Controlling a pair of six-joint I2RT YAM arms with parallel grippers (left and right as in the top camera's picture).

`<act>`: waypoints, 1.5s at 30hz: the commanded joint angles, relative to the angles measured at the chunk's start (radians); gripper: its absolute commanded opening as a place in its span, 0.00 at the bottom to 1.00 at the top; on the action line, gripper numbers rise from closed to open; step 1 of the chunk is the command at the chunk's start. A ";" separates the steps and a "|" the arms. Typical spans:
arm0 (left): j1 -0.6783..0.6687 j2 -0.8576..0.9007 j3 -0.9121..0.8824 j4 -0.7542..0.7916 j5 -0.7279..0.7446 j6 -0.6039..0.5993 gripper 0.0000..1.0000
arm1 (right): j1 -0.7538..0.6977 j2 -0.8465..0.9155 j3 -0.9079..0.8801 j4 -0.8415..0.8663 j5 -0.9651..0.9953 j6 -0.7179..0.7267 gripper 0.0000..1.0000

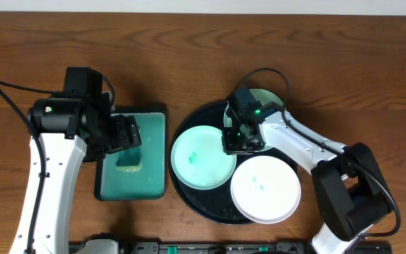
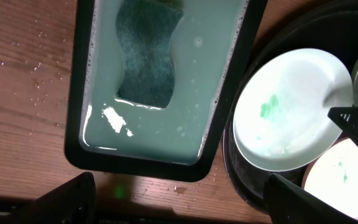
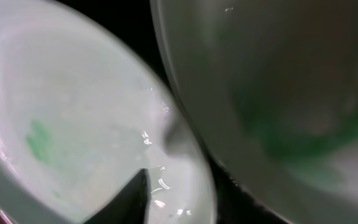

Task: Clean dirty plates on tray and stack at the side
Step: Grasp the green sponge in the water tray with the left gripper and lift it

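Observation:
The black tray (image 1: pixel 189 197) holds three plates. A mint-green plate (image 1: pixel 199 159) with teal smears lies at its left; it also shows in the left wrist view (image 2: pixel 288 115) and the right wrist view (image 3: pixel 73 124). A white plate (image 1: pixel 265 190) with small smears lies at the front right. A second mint-green plate (image 1: pixel 268 99) sits at the back, partly hidden by my right arm, and shows smeared in the right wrist view (image 3: pixel 278 93). My right gripper (image 1: pixel 240 141) (image 3: pixel 179 202) pinches the left mint plate's right rim. My left gripper (image 1: pixel 123 134) (image 2: pixel 182 202) is open and empty.
A green rectangular tray (image 1: pixel 157 152) of cloudy water with a sponge (image 2: pixel 149 56) stands left of the black tray, under my left gripper. Water drops lie on the wooden table (image 2: pixel 23 81) beside it. Black hardware runs along the front edge (image 1: pixel 189 248).

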 commanded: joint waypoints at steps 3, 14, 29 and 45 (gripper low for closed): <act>-0.002 0.003 0.021 -0.001 0.009 -0.010 0.87 | 0.006 -0.011 -0.017 0.000 0.001 0.005 0.09; -0.002 0.003 0.020 -0.004 0.009 -0.003 0.80 | 0.006 -0.011 -0.084 0.032 0.017 0.006 0.01; -0.001 0.165 -0.097 0.145 -0.104 0.007 0.64 | 0.006 -0.011 -0.087 0.026 0.015 -0.026 0.01; 0.012 0.511 -0.138 0.332 -0.134 0.002 0.55 | 0.006 -0.011 -0.087 0.024 0.008 -0.053 0.01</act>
